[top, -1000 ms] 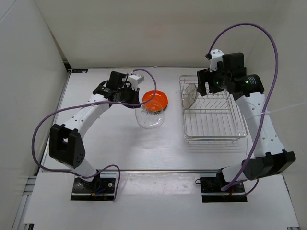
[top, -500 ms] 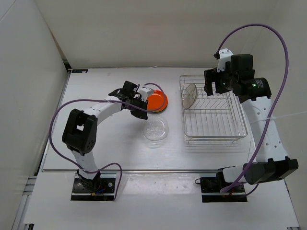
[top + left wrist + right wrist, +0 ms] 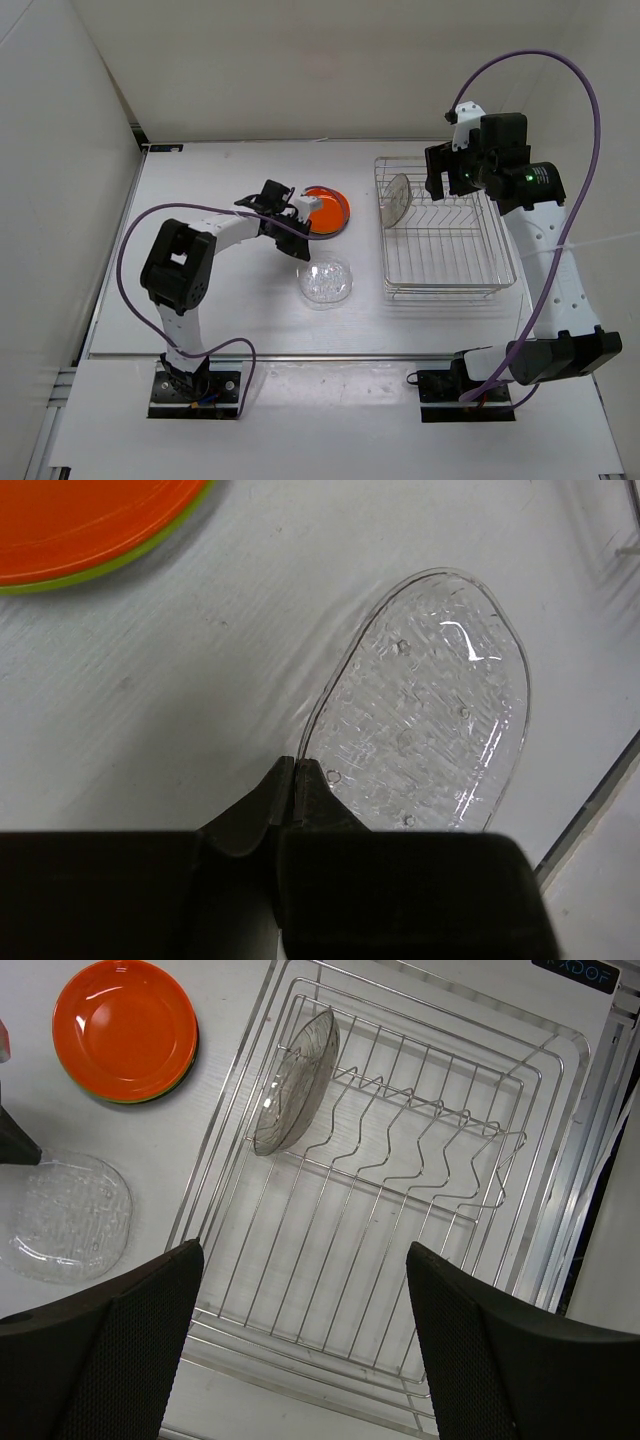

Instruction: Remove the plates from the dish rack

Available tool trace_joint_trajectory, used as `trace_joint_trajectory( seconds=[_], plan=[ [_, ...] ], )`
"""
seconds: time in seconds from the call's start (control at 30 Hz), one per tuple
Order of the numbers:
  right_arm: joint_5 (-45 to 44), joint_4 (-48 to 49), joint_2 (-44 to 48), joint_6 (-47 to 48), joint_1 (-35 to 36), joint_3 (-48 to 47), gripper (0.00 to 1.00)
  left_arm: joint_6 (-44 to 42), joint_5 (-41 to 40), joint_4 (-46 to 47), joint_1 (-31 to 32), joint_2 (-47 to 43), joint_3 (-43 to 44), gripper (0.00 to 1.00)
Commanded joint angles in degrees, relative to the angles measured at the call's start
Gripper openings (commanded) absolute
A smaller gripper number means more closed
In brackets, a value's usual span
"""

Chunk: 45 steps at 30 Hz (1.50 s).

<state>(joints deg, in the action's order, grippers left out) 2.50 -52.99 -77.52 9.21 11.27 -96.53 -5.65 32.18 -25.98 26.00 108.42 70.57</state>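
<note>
the shut left gripper touches the rim of a clear round glass-like plate at 11 o'clock. the right gripper hangs wide open above the silver wire dish rack.

We read "XDOF", white on a dark label beside the dish rack. Its first letters are cut off. We read nothing else.

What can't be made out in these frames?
- Left wrist view: under the orange plate only a yellow-green rim shows; anything lower in the stack is covered.
- Left wrist view: the left pincer is shut at the clear plate rim; pinching it or only touching, unclear.
</note>
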Motion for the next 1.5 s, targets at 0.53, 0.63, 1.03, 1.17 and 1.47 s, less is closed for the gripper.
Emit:
trace_joint_trajectory(
  seconds=[0.53, 0.63, 1.03, 1.17, 1.47],
  plan=[
    [0.2, 1.4, 1.8, 0.4, -0.2, 1.0, 0.85, -1.9, 2.8, 3.0, -0.2, 4.3, 2.2, 0.32],
    [0.7, 1.4, 1.8, 0.4, -0.2, 1.5, 0.85, -1.9, 2.8, 3.0, -0.8, 3.8, 2.7, 0.34],
    [0.1, 1.9, -0.4, -0.2, -0.2, 1.5, 0.87, -1.9, 1.8, -1.7, -2.4, -5.1, 4.7, 0.65],
    [-3.7, 3.1, -2.6, -0.8, -0.2, 2.8, 0.87, -5.4, -0.4, -9.8, -3.1, -5.9, 11.5, 0.70],
    [-7.6, 1.4, -14.7, -1.3, 2.0, -6.3, 0.79, -6.0, -4.2, -18.9, -6.2, -15.9, 19.7, 0.86]
  ],
)
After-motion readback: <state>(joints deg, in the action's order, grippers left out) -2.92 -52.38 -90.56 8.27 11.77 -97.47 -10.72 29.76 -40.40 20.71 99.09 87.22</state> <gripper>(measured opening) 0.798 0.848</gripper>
